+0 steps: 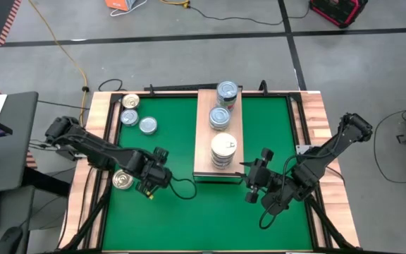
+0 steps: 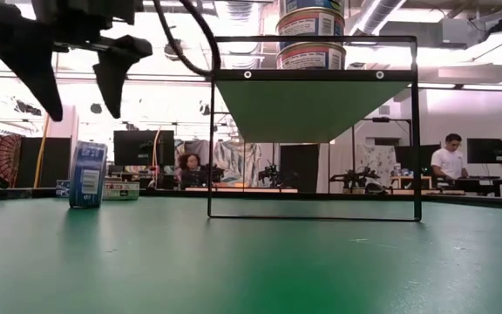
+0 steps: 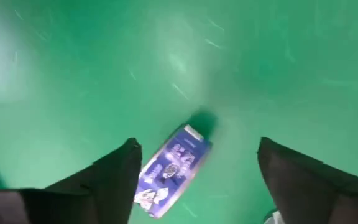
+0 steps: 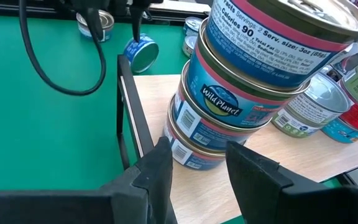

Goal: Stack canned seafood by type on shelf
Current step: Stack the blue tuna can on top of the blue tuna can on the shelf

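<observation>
The shelf (image 1: 204, 144) is a light-wood plank on a black wire frame (image 2: 417, 131). It carries a near stack of four cans (image 4: 229, 106) with a white top (image 1: 224, 148), a middle can (image 1: 219, 118) and a far stack (image 1: 227, 92). A blue can (image 3: 169, 171) stands on its rim on the green mat; it also shows in the low view (image 2: 88, 174). My left gripper (image 3: 197, 146) hangs open just above it, one finger on either side, not touching. My right gripper (image 4: 197, 149) is open and empty, level with the near stack and just short of it.
Three loose cans (image 1: 128, 116) lie at the mat's far left. A gold-topped can (image 1: 123, 180) lies beside my left gripper at the mat's left edge. More cans (image 4: 319, 106) stand behind the near stack. People sit at desks beyond the table (image 2: 450, 157).
</observation>
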Tool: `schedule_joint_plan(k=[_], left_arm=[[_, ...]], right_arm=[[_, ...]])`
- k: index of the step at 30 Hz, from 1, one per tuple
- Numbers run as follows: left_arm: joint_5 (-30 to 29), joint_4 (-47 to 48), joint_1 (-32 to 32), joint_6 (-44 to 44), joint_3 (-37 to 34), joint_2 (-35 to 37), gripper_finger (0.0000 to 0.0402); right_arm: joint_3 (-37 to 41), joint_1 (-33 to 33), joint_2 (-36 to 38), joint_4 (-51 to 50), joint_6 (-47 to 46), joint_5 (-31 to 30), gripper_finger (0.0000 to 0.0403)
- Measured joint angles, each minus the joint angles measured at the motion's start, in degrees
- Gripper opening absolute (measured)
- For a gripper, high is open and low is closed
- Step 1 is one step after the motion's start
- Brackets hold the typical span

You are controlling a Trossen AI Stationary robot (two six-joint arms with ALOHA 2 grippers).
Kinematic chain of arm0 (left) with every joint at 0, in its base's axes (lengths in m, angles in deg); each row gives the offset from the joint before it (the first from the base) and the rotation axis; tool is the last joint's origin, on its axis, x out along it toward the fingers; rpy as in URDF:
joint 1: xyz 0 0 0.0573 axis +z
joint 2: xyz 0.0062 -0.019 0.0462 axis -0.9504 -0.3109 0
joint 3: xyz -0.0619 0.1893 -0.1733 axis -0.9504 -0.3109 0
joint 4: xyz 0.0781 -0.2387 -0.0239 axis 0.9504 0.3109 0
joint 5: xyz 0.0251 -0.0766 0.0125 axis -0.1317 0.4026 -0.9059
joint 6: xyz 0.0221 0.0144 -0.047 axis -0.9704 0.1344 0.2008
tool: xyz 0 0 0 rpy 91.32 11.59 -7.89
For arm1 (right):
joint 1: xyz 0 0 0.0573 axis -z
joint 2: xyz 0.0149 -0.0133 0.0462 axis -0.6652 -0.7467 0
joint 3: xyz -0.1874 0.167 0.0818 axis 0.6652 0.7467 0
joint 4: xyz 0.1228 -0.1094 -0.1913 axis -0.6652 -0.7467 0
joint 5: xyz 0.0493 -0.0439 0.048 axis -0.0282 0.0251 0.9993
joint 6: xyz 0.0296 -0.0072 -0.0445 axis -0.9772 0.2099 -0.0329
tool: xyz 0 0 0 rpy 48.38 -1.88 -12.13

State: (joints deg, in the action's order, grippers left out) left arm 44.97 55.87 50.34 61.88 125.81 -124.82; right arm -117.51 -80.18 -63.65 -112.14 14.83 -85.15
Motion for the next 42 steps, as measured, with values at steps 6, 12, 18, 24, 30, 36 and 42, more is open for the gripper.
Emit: schedule_joint_plan(k=[6,12,18,24,30,36,42], left_arm=[[0.4,0.3,2.3,-8.2,0.0,-3.8,0.0315],[0.2,2.6,5.6,-16.5,0.0,-9.6,0.0297],[-1.3,10.7,9.0,-21.7,-0.1,-13.8,0.0289],[-3.2,11.7,9.6,-24.9,-0.1,-15.5,0.0251],[-4.2,12.5,9.6,-23.0,-0.1,-15.6,0.0154],[-3.9,13.1,9.8,-19.2,-0.1,-15.6,0.0135],[-2.4,14.7,10.0,-13.1,1.5,-12.5,0.0135]], right_arm=[[0.0,0.0,0.0,0.7,0.0,0.0,0.0179],[1.4,0.0,0.0,1.1,0.1,-0.1,0.0179],[2.5,0.4,0.0,1.0,0.2,0.0,0.0179],[2.5,0.4,0.0,1.1,0.2,-0.1,0.0179],[2.5,0.4,0.0,1.1,0.4,-0.1,0.0179],[2.5,0.4,0.0,1.1,0.5,-0.1,0.0179],[2.5,-0.3,1.2,0.9,0.3,-0.1,0.0179]])
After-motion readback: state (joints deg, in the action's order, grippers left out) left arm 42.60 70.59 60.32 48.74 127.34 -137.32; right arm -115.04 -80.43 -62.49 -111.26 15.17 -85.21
